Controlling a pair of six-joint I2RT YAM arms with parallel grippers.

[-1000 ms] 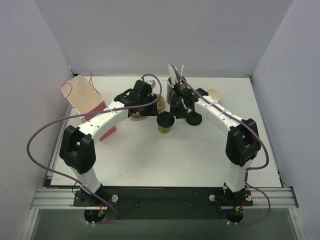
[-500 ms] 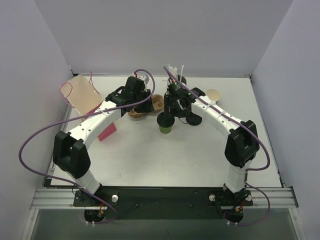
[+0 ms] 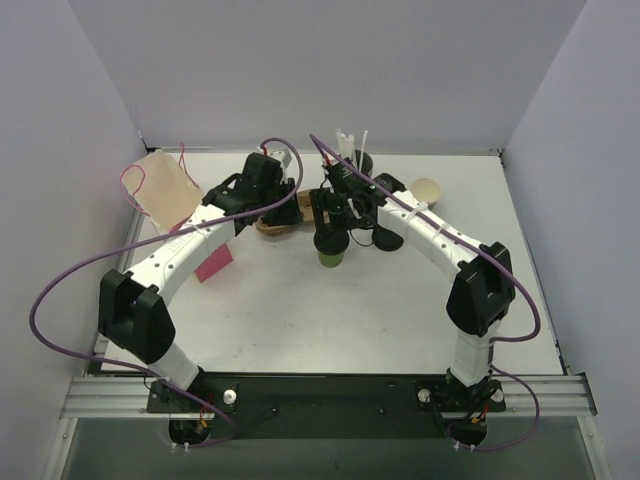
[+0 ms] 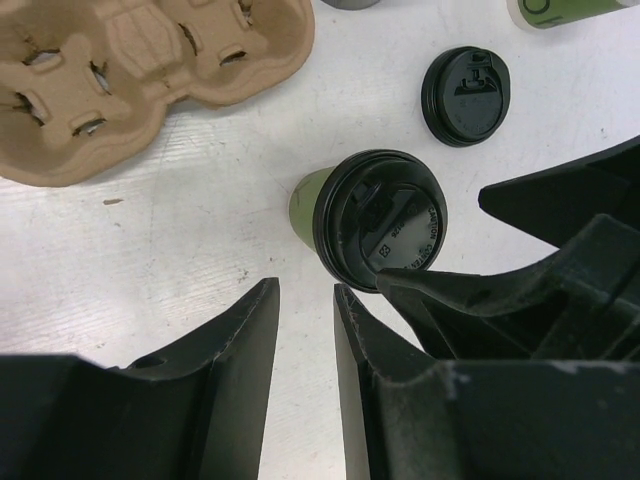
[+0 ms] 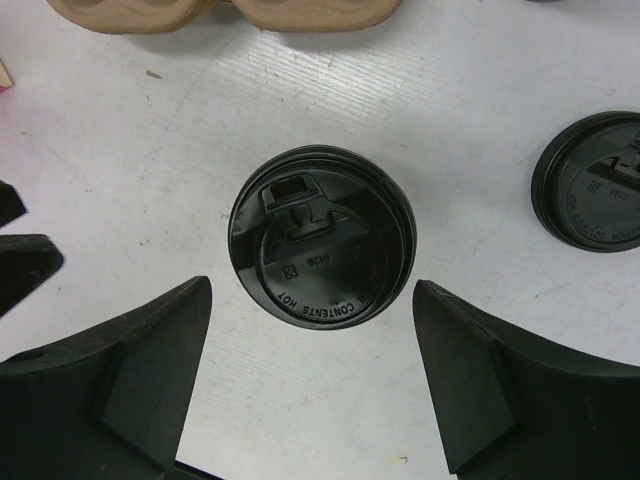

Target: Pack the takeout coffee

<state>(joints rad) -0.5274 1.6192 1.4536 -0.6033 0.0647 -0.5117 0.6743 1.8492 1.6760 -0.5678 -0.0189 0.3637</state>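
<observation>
Both arms have shifted leftward, and the right gripper [image 5: 312, 300] has let its jaws spread wide, so they now flank the takeout coffee [image 3: 331, 247] without touching it. Its black lid [image 5: 322, 250] looks seated, so I'd judge capping done. It stands on the white table [image 3: 400, 310], just beside the cardboard carrier [image 4: 140, 70], not yet in it nor in the paper bag [image 3: 165, 190]. Nearby the left gripper [image 4: 305, 300] hangs slightly parted, empty. A spare lid [image 4: 466, 96] lies close, and pale walls enclose everything.

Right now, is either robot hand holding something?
No. The right gripper stands open around the lidded green cup, not touching; the left gripper is empty.
</observation>
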